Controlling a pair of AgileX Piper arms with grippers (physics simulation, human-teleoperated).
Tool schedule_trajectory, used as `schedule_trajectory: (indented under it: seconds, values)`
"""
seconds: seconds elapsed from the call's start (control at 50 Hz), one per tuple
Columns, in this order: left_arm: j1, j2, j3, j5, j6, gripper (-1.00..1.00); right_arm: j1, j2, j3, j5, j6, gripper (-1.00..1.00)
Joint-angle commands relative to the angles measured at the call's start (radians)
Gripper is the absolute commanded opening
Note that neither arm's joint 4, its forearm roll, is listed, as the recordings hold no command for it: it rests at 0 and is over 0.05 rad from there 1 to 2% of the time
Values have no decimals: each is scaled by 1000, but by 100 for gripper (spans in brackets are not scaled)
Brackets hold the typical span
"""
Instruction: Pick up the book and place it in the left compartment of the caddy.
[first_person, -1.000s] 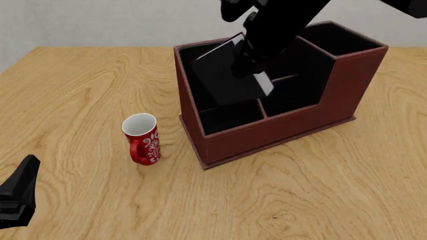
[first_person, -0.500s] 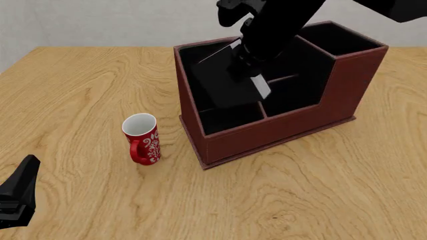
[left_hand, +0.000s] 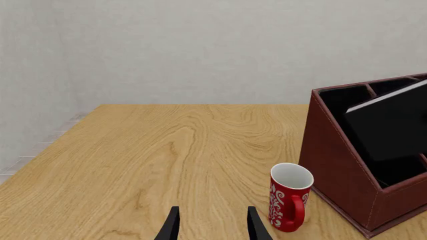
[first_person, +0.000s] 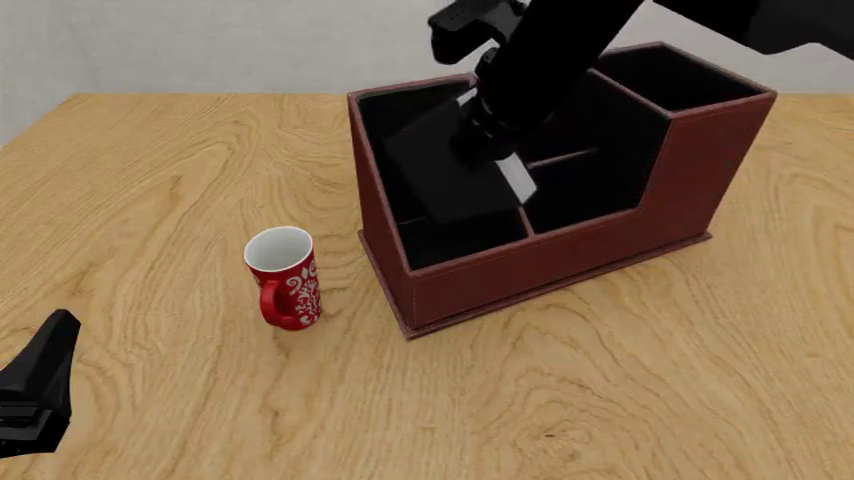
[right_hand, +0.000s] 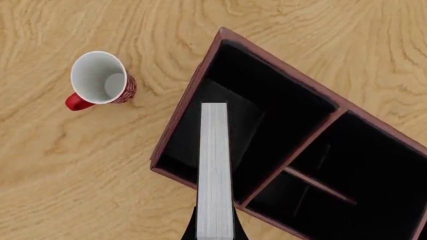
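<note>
One claw, the right claw (right_hand: 215, 231), pinches the book (first_person: 454, 170) edge-on and tilted at upper centre of frame, partly inside the left compartment (right_hand: 227, 125) of the caddy (first_person: 561, 265), evidently aligning it for insertion; the left claw (left_hand: 212, 226) rests spread.

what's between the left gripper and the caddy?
Only the red mug, upright on the table beside the caddy; the left gripper is clear of it, per left wrist view.

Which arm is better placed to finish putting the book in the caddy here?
The right. Its tool already grips the book directly above the left compartment of the caddy. The left tool is open, low over the table, on the mug's near side.
</note>
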Motion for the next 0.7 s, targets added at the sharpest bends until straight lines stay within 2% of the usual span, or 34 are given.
schedule_trajectory:
  seconds: [0.02, 0.34, 0.7]
  values:
    - [0, 0, 0, 0, 0, 100, -2, 3, 13, -22, 28, -100]
    - [0, 0, 0, 0, 0, 100, 7, -4, 84, -77, 43, -100]
    - [0, 0, 0, 0, 0, 100, 10, -5, 103, -94, 51, -100]
